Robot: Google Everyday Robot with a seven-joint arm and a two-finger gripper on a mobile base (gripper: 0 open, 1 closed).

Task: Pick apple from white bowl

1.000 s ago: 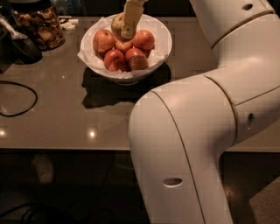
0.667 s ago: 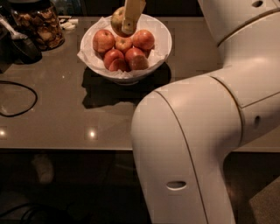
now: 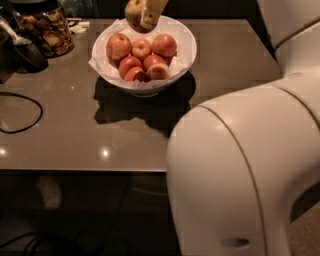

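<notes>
The white bowl [image 3: 185, 50] stands at the back middle of the grey table, lined with crinkled white paper and holding several redder apples [image 3: 142, 60]. My gripper [image 3: 145, 15] is at the top edge of the camera view, above the bowl's back rim. It is shut on the pale yellow-green apple [image 3: 134, 14], which hangs clear above the other apples. The gripper's upper part is cut off by the frame edge.
A glass jar of brown snacks [image 3: 45, 27] stands at the back left beside a dark object [image 3: 22, 52]. A black cable [image 3: 20, 112] loops on the table's left. My white arm [image 3: 250, 165] fills the right foreground. The table's front edge [image 3: 85, 171] runs across the lower middle.
My gripper has risen with the pale apple in it, from among the apples in the bowl to above the bowl. The camera view has not shifted.
</notes>
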